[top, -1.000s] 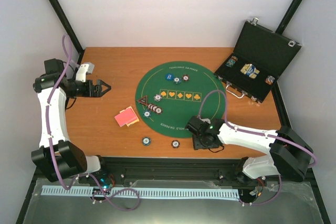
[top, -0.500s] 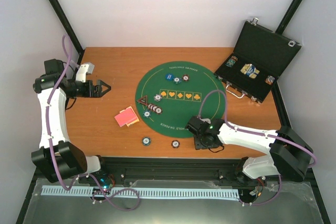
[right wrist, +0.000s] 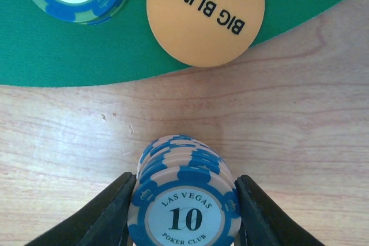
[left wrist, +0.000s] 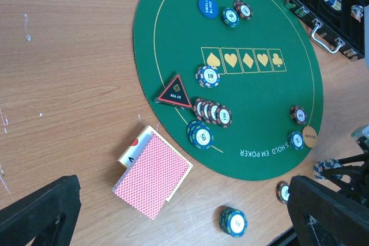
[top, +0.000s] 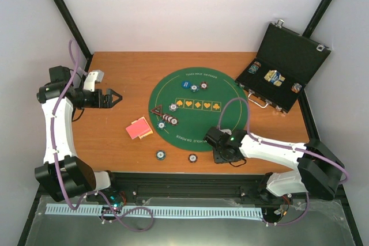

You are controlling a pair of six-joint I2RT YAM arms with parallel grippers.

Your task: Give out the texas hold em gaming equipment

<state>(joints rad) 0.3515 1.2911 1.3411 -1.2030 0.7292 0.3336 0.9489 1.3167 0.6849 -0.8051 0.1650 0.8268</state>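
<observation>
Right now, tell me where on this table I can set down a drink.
Free: bare wood between the left hand and the green mat, beyond the card deck; the mat's far-right quarter. Crowded: around the ALL IN triangle, and the front edge where the right hand pinches a chip stack.

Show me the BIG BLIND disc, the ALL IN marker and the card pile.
BIG BLIND disc [right wrist: 206,15]: right wrist view, middle of its orange face.
ALL IN marker [left wrist: 176,91]: left wrist view, centre of the black triangle.
card pile [left wrist: 154,178]: left wrist view, back of the top card.
</observation>
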